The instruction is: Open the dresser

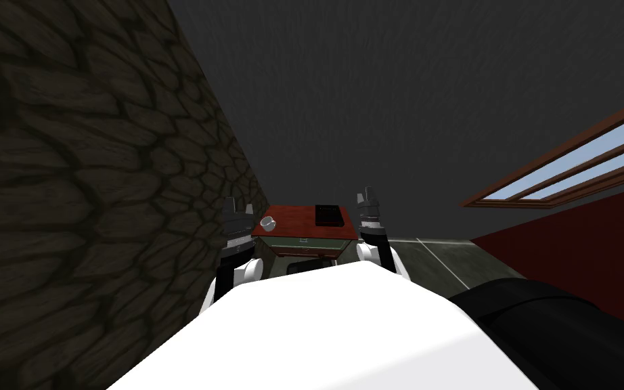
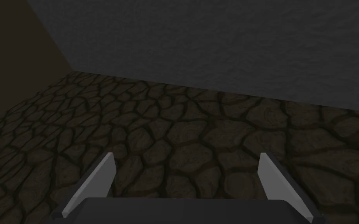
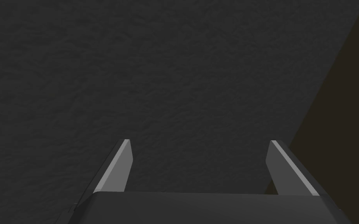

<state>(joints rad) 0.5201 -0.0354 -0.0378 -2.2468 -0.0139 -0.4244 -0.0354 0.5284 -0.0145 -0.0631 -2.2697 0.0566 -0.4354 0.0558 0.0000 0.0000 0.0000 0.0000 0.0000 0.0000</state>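
The dresser stands ahead of me against the stone wall, with a reddish-brown top and a grey-green drawer front. My left gripper is raised beside the dresser's left end, close to the stone wall; its fingers stand wide open with nothing between them. My right gripper is held up at the dresser's right end, also open and empty, its fingers pointing at a dark wall. Both grippers hang apart from the dresser.
A small white cup sits on the dresser's left side and a black flat box lies at its right rear. The stone wall runs close on my left. A window and a dark red wall lie to my right.
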